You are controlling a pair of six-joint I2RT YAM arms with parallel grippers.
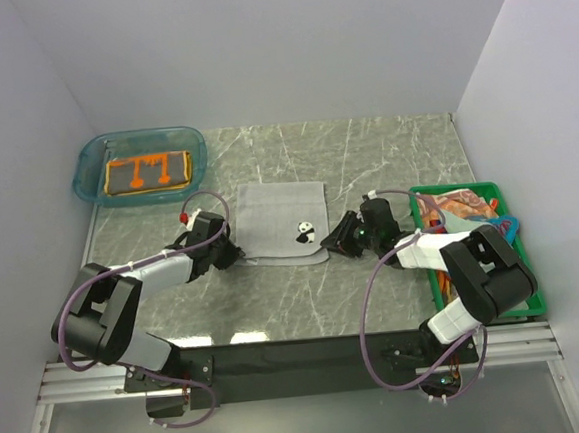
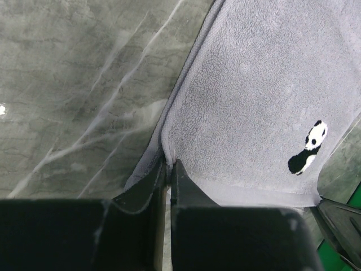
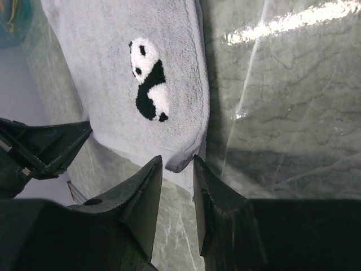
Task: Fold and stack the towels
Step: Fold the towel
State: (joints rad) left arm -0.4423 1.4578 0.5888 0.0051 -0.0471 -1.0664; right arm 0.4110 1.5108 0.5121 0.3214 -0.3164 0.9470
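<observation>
A pale grey towel [image 1: 282, 220] with a small panda lies flat mid-table. My left gripper [image 1: 234, 253] is at its near-left corner; in the left wrist view the gripper [image 2: 168, 162] is shut on the grey towel's [image 2: 265, 96] edge, with cloth pinched between the tips. My right gripper [image 1: 330, 241] is at the near-right corner. In the right wrist view it [image 3: 177, 162] is open, its fingertips on either side of the corner of the towel [image 3: 130, 84]. A folded orange-brown towel [image 1: 148, 171] lies in the teal tub [image 1: 87, 164].
A green crate [image 1: 520, 259] at the right edge holds several crumpled towels [image 1: 461, 206], red and teal among them. Walls close in the table on the left, back and right. The left gripper's black body [image 3: 39, 149] shows in the right wrist view.
</observation>
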